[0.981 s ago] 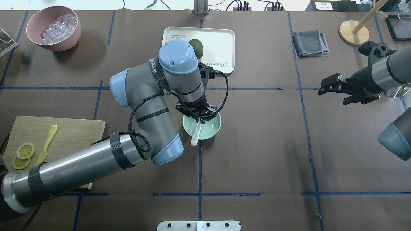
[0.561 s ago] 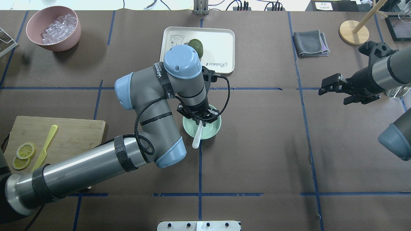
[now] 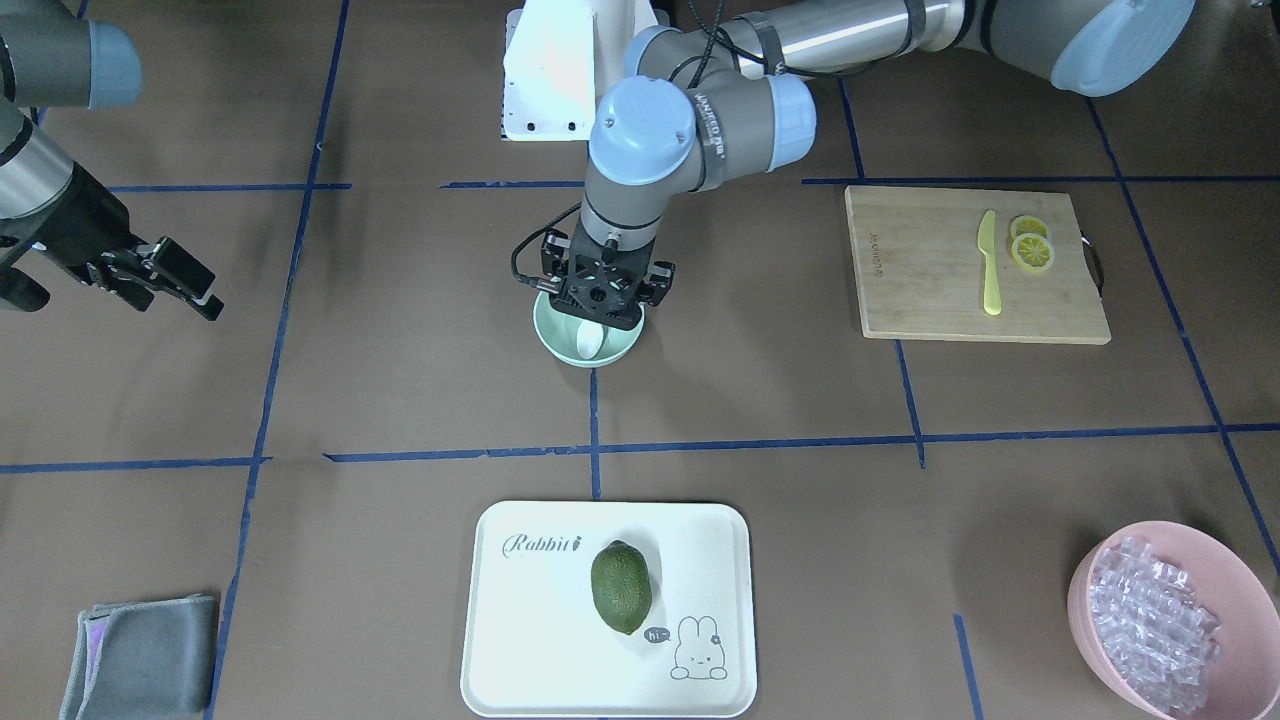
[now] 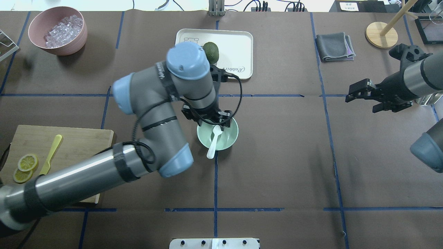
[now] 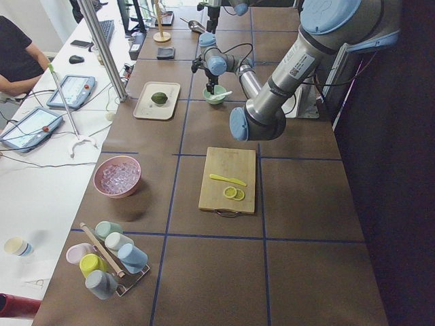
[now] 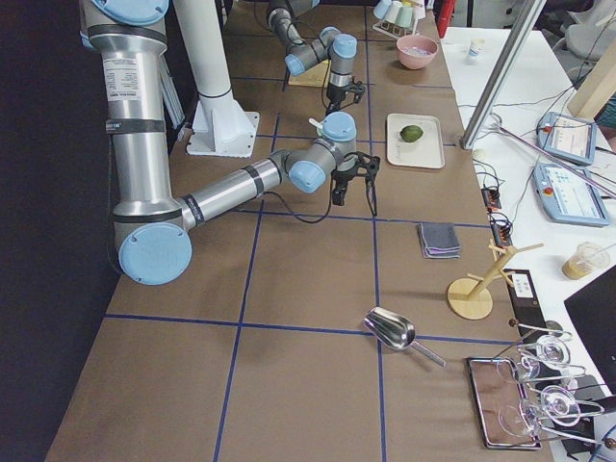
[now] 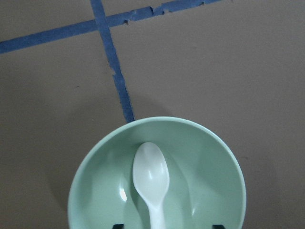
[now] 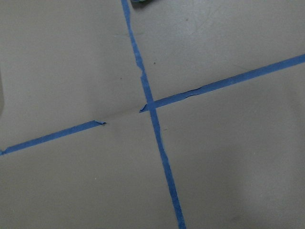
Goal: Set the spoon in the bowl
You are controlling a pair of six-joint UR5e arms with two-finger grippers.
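The white spoon (image 4: 214, 140) lies in the mint-green bowl (image 4: 230, 136) at the table's middle. Its scoop rests inside the bowl and its handle end leans out over the near rim. In the left wrist view the spoon (image 7: 151, 171) lies in the bowl (image 7: 205, 176), and the two fingertips (image 7: 217, 225) stand wide apart, clear of the handle. My left gripper (image 4: 207, 121) hovers open just above the bowl; it also shows in the front view (image 3: 598, 312) over the bowl (image 3: 558, 348). My right gripper (image 4: 360, 102) is open and empty, far to the right.
A white tray (image 4: 242, 52) with a green avocado (image 4: 211, 52) lies beyond the bowl. A pink bowl of clear pieces (image 4: 57, 31) stands far left. A cutting board (image 4: 79, 141) holds a yellow-green knife (image 4: 50, 155) and lemon slices. A grey cloth (image 4: 334, 46) lies far right.
My left gripper has let go of the spoon. The spoon now rests in the bowl by itself. The right arm has barely moved.
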